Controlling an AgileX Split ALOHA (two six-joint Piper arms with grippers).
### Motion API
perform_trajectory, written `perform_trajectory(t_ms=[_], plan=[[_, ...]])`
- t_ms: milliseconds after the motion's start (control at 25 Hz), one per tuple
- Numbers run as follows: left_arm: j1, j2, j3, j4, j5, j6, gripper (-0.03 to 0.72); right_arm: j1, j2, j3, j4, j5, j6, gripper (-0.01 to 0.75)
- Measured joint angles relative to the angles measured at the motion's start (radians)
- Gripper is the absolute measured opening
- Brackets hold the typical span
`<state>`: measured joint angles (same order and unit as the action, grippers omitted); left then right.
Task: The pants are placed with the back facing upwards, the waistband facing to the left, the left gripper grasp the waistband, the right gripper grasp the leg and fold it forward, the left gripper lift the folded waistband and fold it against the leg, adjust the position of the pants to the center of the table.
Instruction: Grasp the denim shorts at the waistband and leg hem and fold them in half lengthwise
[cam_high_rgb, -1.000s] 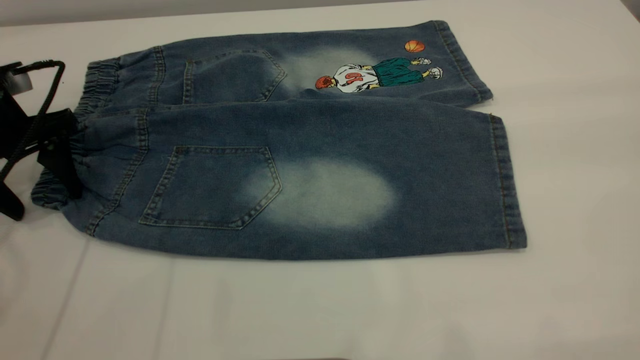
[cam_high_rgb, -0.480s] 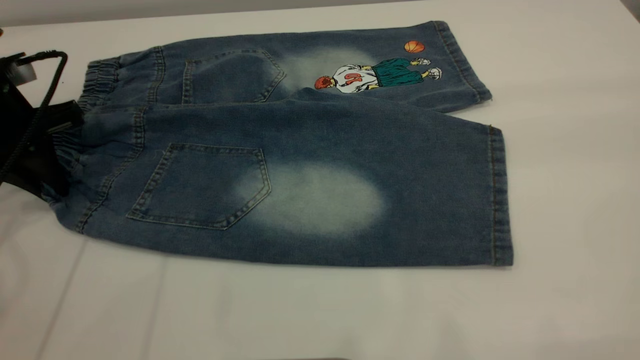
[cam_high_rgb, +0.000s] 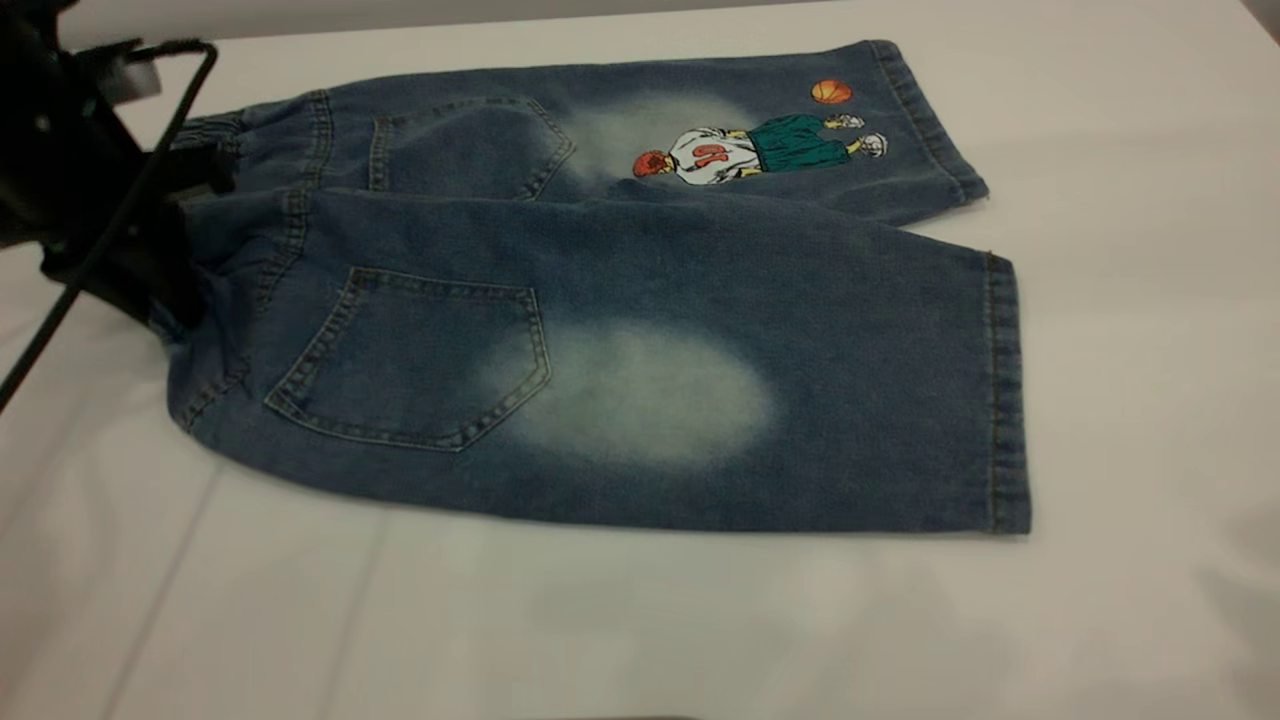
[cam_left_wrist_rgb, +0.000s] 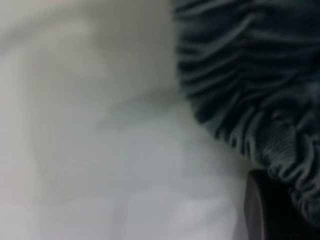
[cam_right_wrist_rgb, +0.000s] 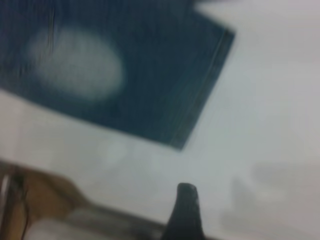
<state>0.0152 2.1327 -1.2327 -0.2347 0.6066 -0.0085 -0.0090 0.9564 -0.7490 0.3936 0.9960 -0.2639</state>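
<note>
Exterior view first: we see the pants (cam_high_rgb: 620, 300) lying back-up on the table (cam_high_rgb: 700, 620), wide end to the left and leg hems to the right. Our left gripper (cam_high_rgb: 185, 250) sits at the far left of the scene, a bulky black claw with a black cable (cam_high_rgb: 110, 225) looping past it and a small white part (cam_high_rgb: 135, 80) above. Its fingers are closed on the waistband (cam_high_rgb: 205, 135), pinching the gathered denim where the nearer half of the pants meets the band; the cloth there is bunched and raised off the table.

We see the leg (cam_high_rgb: 700, 380) with the pale oval patch and one back pocket (cam_high_rgb: 415, 365) on the near side, overlapping the far leg, where the cartoon player (cam_high_rgb: 750, 150) and an orange ball (cam_high_rgb: 831, 91) show near the far-right hem.

From the left wrist view we make out the ruffled waistband (cam_left_wrist_rgb: 250, 90) pressed against one dark fingertip (cam_left_wrist_rgb: 270, 210), with white table beside it.

From the right wrist view, the leg's hem corner (cam_right_wrist_rgb: 195, 115) lies well apart from one dark finger (cam_right_wrist_rgb: 185, 210) of our right gripper, which hangs over bare table holding nothing; we cannot tell how wide it stands.
</note>
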Motion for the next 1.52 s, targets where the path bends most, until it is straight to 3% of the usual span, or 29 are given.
perform_trajectory(t_ms=[200,600,800,1160,1520], plan=[[-0.003,0.000,-0.066,0.000,0.066,0.000,0.083,0.067,0.135,-0.001,0.020,0.005,-0.044,0.547],[-0.006,0.002,-0.093,0.000,0.096,0.000,0.083,0.393,0.377,-0.006,-0.118,-0.083,-0.037,0.547],[-0.007,0.002,-0.096,0.000,0.099,0.000,0.083,0.500,0.514,-0.006,-0.245,-0.166,0.039,0.547],[-0.008,0.002,-0.098,0.000,0.101,0.002,0.083,0.597,0.713,-0.008,-0.268,-0.358,0.096,0.547],[-0.008,0.002,-0.098,0.000,0.100,0.024,0.083,0.599,0.856,-0.009,-0.262,-0.541,0.134,0.547]])
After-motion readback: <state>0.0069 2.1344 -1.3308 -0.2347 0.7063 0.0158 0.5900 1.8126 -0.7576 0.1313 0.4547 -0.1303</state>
